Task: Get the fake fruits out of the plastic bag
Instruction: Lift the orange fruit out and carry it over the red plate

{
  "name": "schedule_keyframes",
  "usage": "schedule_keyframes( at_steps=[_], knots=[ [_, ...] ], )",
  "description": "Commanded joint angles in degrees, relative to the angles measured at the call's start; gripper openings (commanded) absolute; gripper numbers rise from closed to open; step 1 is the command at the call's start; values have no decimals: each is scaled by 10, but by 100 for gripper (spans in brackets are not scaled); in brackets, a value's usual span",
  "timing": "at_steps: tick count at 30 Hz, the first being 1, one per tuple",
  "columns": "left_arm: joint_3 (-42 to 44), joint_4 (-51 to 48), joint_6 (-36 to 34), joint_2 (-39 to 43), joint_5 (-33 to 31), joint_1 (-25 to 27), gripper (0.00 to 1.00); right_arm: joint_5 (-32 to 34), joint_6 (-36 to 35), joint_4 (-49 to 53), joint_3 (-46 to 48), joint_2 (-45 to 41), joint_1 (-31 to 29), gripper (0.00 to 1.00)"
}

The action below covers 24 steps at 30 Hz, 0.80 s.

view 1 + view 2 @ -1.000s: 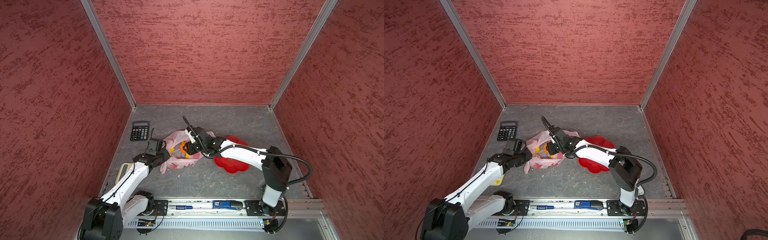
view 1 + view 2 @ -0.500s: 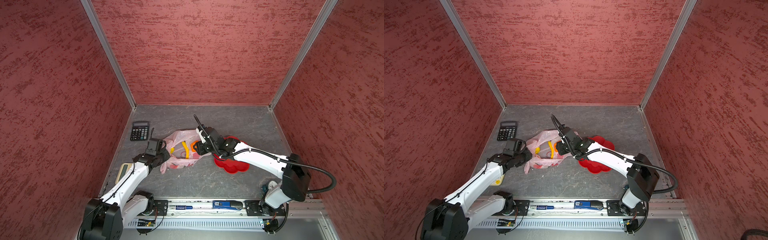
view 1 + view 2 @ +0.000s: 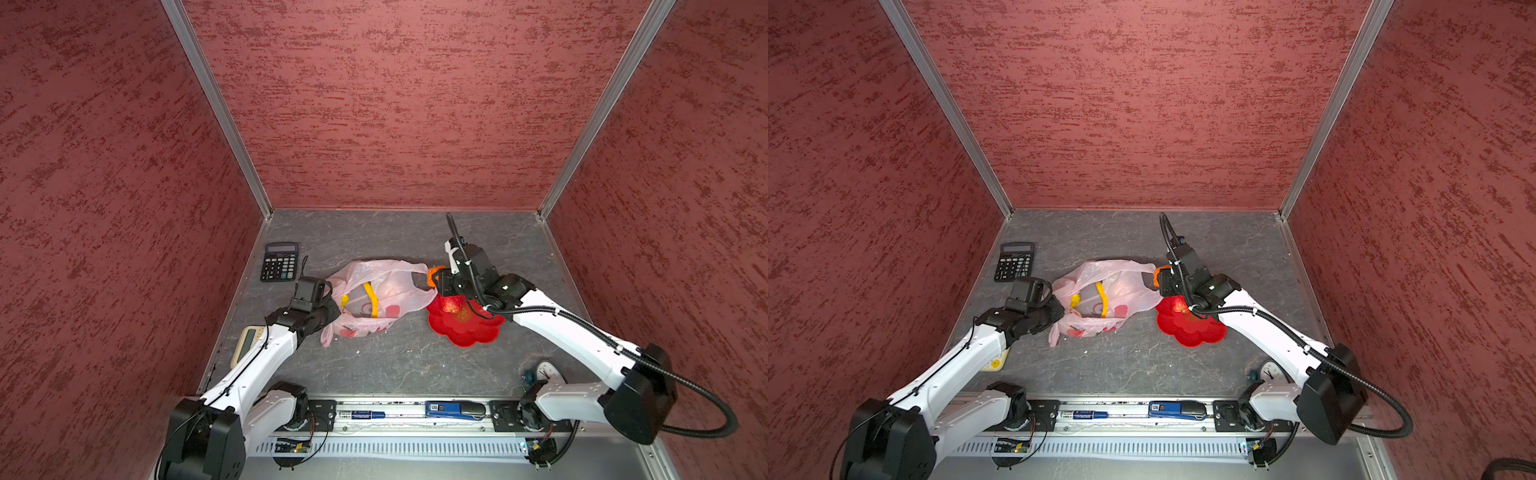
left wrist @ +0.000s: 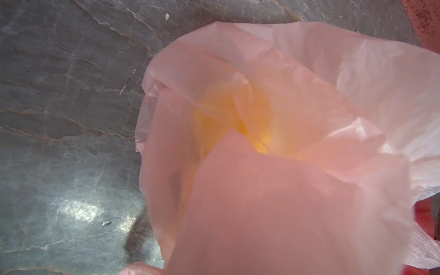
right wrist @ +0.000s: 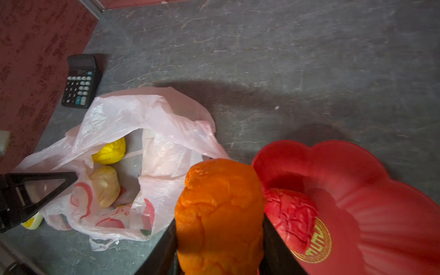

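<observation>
The crinkly plastic bag [image 5: 152,114] holds a yellow fruit [image 5: 109,151] and a cream lumpy one [image 5: 106,185]; the red flower-shaped dish [image 5: 357,178] holds a wrinkled red fruit [image 5: 290,214]. The right gripper [image 3: 437,282] clamps the orange fruit [image 5: 219,209] between bag and dish. Whether the left gripper [image 3: 329,309] grips the bag, I cannot tell.

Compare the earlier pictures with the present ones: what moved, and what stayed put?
The right gripper carried the orange fruit rightward, out of the plastic bag to the red dish edge, still gripping it. The left gripper stayed clamped on the bag's edge; bag and calculator kept their places.
</observation>
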<state>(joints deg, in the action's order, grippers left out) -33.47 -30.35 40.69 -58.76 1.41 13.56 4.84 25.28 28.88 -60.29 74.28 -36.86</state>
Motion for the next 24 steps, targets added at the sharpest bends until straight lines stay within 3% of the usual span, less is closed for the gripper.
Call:
schedule_keyframes(
  at_steps=[1, 9, 24],
  knots=[
    [3, 8, 4, 4, 3, 1, 25, 23, 1, 28, 21, -22, 31, 29],
    [2, 8, 5, 1, 3, 1, 25, 13, 0, 25, 74, -48, 100, 28],
    [-2, 9, 3, -7, 5, 1, 26, 1, 2, -21, 163, -33, 163, 27]
  ],
)
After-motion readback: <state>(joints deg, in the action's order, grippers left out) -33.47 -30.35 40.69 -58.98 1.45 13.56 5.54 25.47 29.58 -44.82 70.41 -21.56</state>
